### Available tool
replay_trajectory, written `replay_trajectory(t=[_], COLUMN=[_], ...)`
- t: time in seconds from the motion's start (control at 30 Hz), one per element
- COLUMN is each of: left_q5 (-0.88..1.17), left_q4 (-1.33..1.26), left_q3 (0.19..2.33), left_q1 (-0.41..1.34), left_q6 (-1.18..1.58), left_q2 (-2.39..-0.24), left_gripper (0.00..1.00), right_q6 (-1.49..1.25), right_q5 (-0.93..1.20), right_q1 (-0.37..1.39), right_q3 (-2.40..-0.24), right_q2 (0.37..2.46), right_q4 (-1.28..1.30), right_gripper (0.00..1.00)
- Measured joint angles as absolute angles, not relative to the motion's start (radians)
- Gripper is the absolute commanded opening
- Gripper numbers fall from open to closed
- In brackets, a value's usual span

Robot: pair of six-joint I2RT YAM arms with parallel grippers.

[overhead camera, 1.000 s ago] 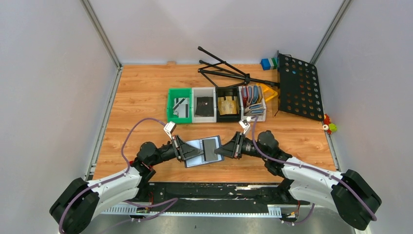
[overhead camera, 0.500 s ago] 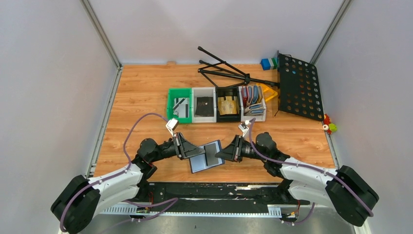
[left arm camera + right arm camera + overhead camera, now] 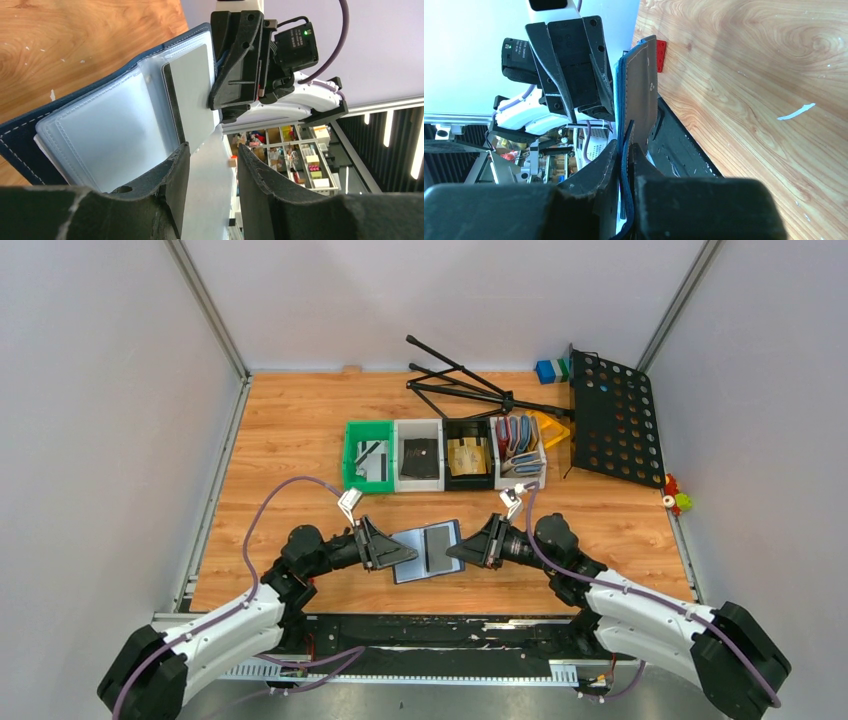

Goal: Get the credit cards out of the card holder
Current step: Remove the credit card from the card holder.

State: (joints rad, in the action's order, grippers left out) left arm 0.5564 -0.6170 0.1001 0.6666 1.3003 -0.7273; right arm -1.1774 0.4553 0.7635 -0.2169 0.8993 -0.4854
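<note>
The navy card holder (image 3: 408, 549) hangs open above the table between my two grippers, pale pocketed inside facing up. A grey card (image 3: 437, 545) sits in its right-hand pocket and also shows in the left wrist view (image 3: 192, 95). My right gripper (image 3: 462, 552) is shut on the holder's right edge; the navy edge runs between its fingers (image 3: 625, 145). My left gripper (image 3: 385, 550) is open at the holder's left side. In the left wrist view the holder (image 3: 100, 120) lies beside the left finger, and nothing is between the jaws (image 3: 212, 150).
Behind the holder stands a row of bins: green (image 3: 352, 455), white (image 3: 418, 425), black (image 3: 468, 424), and grey (image 3: 497, 455) with upright holders. A black perforated music stand (image 3: 612, 415) and its tripod (image 3: 470, 390) lie at the back right.
The holder dipped and tilted toward the near edge half a second ago, and has since come back up and levelled. Both grippers stayed at its sides.
</note>
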Motion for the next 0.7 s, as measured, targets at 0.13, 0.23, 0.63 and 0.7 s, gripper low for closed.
replay_trajectory(t=[0.13, 0.23, 0.63, 0.7], left_q5=[0.557, 0.559, 0.567, 0.569], left_q4=[-0.627, -0.645, -0.798, -0.834], left_q3=[0.100, 0.100, 0.100, 0.100], left_q1=[0.667, 0.667, 0.668, 0.668], left_q6=[1.300, 1.301, 1.346, 1.361], left_q2=[-0.759, -0.796, -0.879, -0.888], left_gripper=[0.46, 0.45, 0.32, 0.31], right_q6=[-1.185, -1.201, -1.230, -1.230], right_q5=[0.463, 0.472, 0.490, 0.492], right_q1=[0.764, 0.763, 0.764, 0.764], right_q3=[-0.217, -0.216, -0.216, -0.216], right_q2=[0.922, 0.939, 0.943, 0.943], right_q4=[-0.497, -0.518, -0.566, -0.566], right_gripper=[0.00, 0.00, 0.00, 0.00])
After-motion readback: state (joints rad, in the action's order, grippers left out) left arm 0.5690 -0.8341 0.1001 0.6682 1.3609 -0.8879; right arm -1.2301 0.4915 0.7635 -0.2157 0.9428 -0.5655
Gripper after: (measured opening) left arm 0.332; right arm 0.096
